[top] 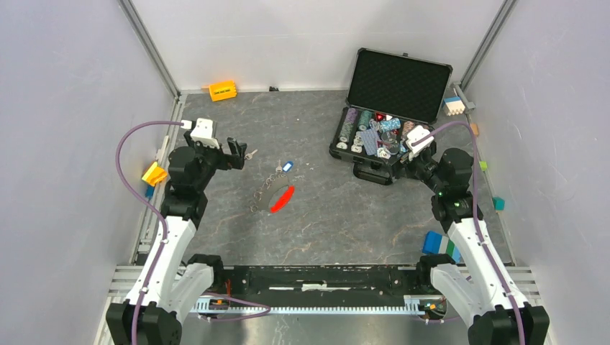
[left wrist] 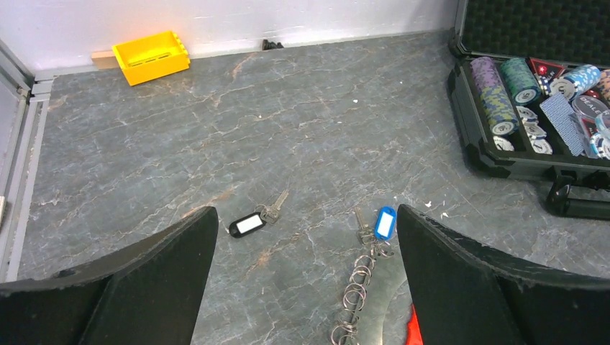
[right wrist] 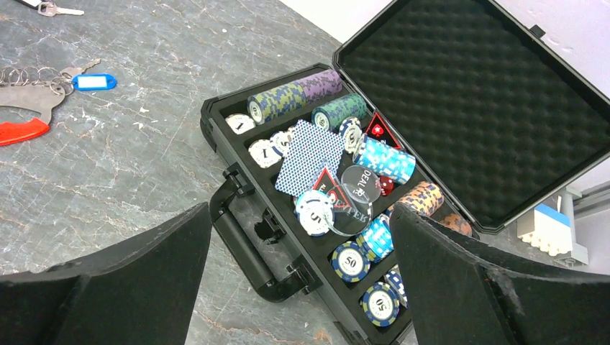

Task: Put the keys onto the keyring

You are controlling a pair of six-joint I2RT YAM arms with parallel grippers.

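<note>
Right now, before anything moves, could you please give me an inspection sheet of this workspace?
Surface: grey marbled tabletop.
Job's things: black-tagged key lies apart; blue-tagged key beside the keyring chain, joined or not unclear.
Clutter: open poker chip case, orange block, coloured blocks at the sides.
End effectors: left end effector open, empty; right end effector open, empty.
Cables: purple cable looping off each arm.
Surroundings: pale walls, metal frame.
</note>
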